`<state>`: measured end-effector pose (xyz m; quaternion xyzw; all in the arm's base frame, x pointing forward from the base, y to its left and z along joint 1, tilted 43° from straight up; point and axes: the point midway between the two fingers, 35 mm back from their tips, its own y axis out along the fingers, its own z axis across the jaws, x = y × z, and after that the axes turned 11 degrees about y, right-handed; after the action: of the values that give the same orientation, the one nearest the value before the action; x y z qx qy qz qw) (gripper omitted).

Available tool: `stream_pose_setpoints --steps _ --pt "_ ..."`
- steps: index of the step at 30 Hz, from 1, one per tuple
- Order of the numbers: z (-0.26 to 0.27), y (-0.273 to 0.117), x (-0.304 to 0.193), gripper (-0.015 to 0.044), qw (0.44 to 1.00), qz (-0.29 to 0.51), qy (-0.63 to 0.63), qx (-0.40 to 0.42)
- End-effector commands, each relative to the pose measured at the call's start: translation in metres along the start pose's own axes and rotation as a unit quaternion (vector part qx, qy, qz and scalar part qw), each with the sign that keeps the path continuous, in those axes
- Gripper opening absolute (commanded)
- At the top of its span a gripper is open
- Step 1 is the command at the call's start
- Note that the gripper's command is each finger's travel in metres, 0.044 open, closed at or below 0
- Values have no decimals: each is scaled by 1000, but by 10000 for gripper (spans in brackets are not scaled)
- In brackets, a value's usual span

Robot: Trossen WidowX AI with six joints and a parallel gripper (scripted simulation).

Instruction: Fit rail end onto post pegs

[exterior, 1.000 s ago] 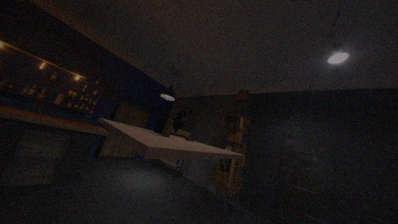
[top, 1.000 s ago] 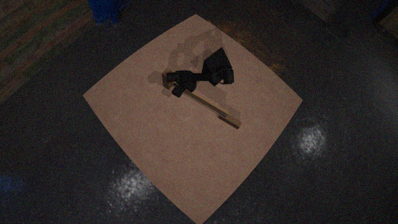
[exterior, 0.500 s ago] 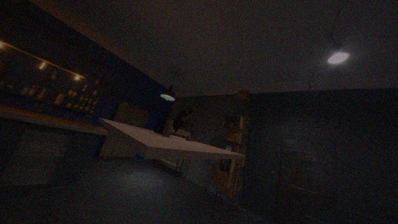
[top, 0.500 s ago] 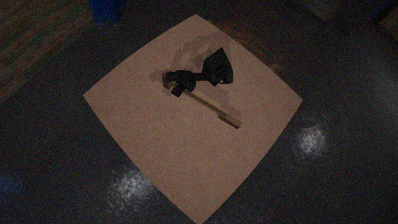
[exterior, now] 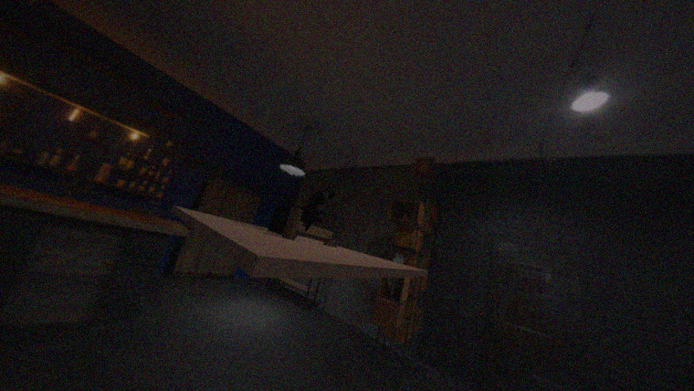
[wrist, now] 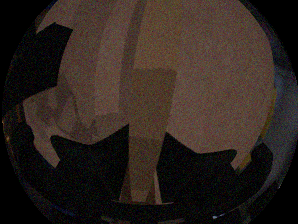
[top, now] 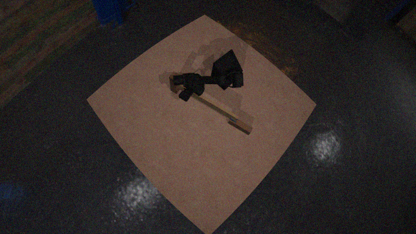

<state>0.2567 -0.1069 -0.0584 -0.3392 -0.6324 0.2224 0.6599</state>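
- Desk (top: 203, 162) (exterior: 291, 249) (wrist: 225, 100), top view: pale square top, set cornerwise in frame. Arm (top: 226, 69) (exterior: 313, 208) reaches across its upper part.
- Rail (top: 217, 107) (wrist: 154, 100), same view: runs slantwise from under the gripper (top: 180, 88) (wrist: 144, 127) toward the footboard block (top: 242, 127). Far end at the block, small bluish patch there; bracket too small to make out.
- Post (top: 172, 82), same view: dark wood just beside the gripper, at the near end of the rail. Gripper covers part of that corner. Pegs and holes not readable; cannot tell whether the end touches the post or how far any peg is in.
- Exterior view: very dim. Desk seen from low down, arm a black shape over the far part. Small wooden pieces near it, too dark to judge whether the rail is level. Lit lamp (exterior: 590, 101) high on the right.
- Wrist view: rail runs up the middle of frame, black fingers on either side of it. Gripper pinching the rail near its near end. Shadow crosses the wood, more shadows on the desk to the left.
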Motion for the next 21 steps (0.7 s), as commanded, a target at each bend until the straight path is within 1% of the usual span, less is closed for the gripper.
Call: stream_pose_setpoints --steps 1,16,21 --pt "0 0 0 53 1000 0 0 0" --pt "0 0 0 440 1000 0 0 0" --pt "1 -5 5 440 1000 1 0 -1"
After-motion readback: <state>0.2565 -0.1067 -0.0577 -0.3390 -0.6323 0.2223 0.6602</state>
